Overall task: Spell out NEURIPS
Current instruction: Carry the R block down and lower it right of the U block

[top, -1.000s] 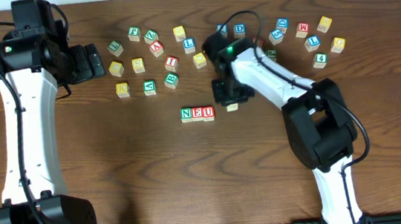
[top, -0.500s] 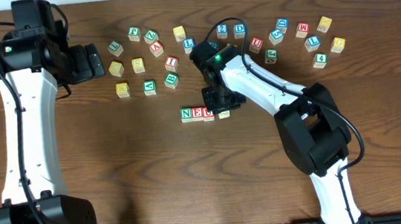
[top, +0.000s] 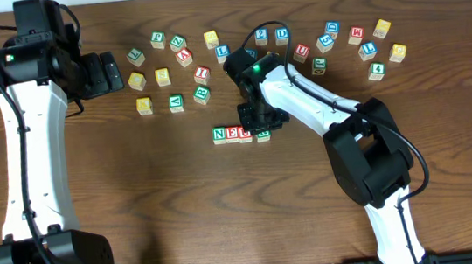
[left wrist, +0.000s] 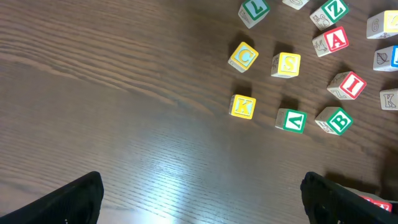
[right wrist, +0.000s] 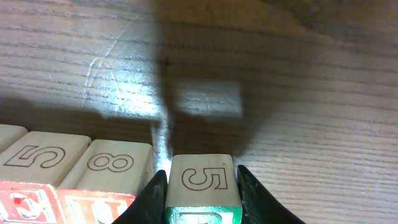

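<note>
Three wooden cubes reading N (top: 219,135), E (top: 232,133) and U (top: 244,134) stand in a row at mid-table. My right gripper (top: 261,128) is shut on a green-topped cube (top: 264,135) at the row's right end, just beside the U. In the right wrist view this cube (right wrist: 202,180) shows a 5 on its side, with both fingers (right wrist: 157,194) pressed against it. Its top letter cannot be read. My left gripper (top: 111,72) hangs open at the back left, nothing between its fingers (left wrist: 74,199). A yellow S (left wrist: 286,64) and a red I (left wrist: 351,85) lie loose.
Several loose lettered cubes lie along the back, one cluster (top: 178,68) behind the row and another (top: 358,42) to the right. Cubes K (left wrist: 242,106), V (left wrist: 291,120) and B (left wrist: 338,121) lie ahead of the left gripper. The right arm (top: 321,105) reaches over the table's middle.
My right gripper carried the green-topped cube leftward and brought it close to the right end of the N E U row. The left arm stayed still.
</note>
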Controlling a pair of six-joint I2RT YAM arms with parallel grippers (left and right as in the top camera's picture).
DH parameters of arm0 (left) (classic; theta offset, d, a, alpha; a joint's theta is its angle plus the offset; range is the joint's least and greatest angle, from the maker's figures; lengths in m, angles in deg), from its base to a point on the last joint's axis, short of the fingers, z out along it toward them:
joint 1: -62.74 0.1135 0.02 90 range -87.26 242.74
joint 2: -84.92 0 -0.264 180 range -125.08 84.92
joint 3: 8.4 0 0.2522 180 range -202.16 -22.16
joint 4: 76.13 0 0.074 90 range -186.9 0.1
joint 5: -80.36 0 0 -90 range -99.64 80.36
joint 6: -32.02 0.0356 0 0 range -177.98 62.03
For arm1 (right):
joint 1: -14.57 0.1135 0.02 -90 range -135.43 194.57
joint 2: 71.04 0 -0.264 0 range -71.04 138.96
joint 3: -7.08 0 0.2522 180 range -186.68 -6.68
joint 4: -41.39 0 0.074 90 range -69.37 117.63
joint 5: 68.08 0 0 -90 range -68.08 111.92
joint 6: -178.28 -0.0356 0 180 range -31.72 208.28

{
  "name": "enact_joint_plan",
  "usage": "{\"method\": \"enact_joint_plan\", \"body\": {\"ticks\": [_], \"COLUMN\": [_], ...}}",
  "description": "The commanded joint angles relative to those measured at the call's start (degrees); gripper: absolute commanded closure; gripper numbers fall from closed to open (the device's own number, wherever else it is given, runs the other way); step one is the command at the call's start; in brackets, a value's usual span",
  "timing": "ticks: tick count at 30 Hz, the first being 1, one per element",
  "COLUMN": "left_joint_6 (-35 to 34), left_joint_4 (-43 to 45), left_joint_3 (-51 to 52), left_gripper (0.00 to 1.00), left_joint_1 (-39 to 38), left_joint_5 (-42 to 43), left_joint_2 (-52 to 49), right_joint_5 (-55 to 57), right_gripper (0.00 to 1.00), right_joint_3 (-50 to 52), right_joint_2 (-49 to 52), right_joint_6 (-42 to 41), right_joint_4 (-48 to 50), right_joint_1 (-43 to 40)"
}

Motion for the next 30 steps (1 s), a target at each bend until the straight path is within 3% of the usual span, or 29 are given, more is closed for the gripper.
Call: {"method": "enact_joint_plan", "body": {"ticks": [1, 20, 30], "left_joint_6": [0.8, 0.8, 0.8], "left_joint_4": [-0.2, -0.2, -0.2], "left_joint_3": [-0.6, -0.6, -0.6], "left_gripper": [0.00, 0.00, 0.00], "left_joint_1": [0.2, 0.2, 0.2], "left_joint_5": [-0.7, -0.7, -0.7], "left_joint_2": [0.6, 0.6, 0.6], "right_joint_5": [-0.4, -0.3, 1.9], "right_gripper": [0.72, 0.70, 0.71], "right_joint_3": [0.2, 0.3, 1.6], "right_joint_2": [-3.4, -10.8, -6.8], "right_joint_6": [-0.2, -0.2, 0.4], "right_joint_4": [-0.3, -4.1, 2.9], "right_joint_1": [-0.3, -4.3, -4.5]}}
